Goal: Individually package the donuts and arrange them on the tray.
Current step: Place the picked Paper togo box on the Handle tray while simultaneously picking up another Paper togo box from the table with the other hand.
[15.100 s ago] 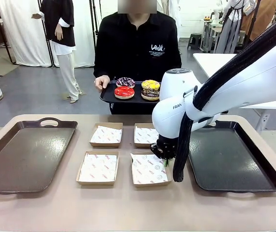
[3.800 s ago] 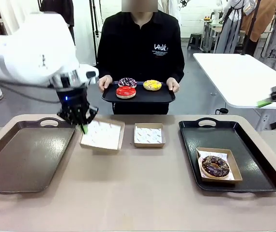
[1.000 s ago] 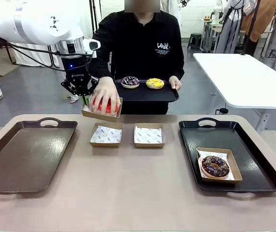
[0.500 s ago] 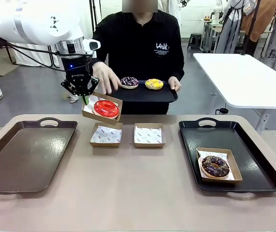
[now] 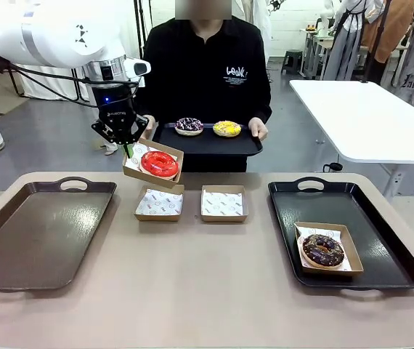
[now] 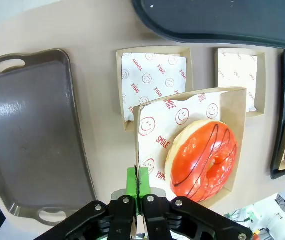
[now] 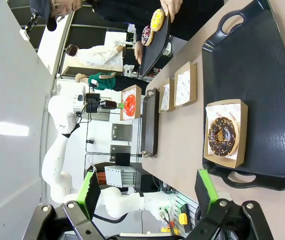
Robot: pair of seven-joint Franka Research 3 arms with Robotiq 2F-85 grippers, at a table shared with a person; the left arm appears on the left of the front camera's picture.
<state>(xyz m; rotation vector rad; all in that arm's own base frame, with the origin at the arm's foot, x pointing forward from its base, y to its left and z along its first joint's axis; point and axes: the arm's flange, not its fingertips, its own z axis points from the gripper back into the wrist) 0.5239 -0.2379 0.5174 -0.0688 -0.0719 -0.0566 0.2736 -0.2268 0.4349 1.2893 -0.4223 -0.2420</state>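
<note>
My left gripper (image 5: 128,150) (image 6: 138,184) is shut on the edge of a paper-lined cardboard box (image 5: 151,169) (image 6: 236,102), held in the air above the table's far side. A glossy red donut (image 5: 159,163) (image 6: 204,160) lies in that box. The person holds a black serving tray (image 5: 207,142) with a dark sprinkled donut (image 5: 189,125) and a yellow donut (image 5: 226,128) on it. A chocolate sprinkled donut (image 5: 323,250) (image 7: 223,135) sits in a box on the right black tray (image 5: 381,247) (image 7: 262,80). My right gripper (image 7: 147,192) stands open off to the right of the table.
Two boxes (image 5: 159,202) (image 5: 223,203) lined with paper and holding nothing lie side by side at the table's far middle. A dark tray (image 5: 40,233) (image 6: 27,140) with nothing on it lies on the left. Bare tabletop spans the near middle.
The person's hand put the red donut in my held box, then drew back to the serving tray. Before that, my left gripper closed on the box and carried it to the table's far side.
</note>
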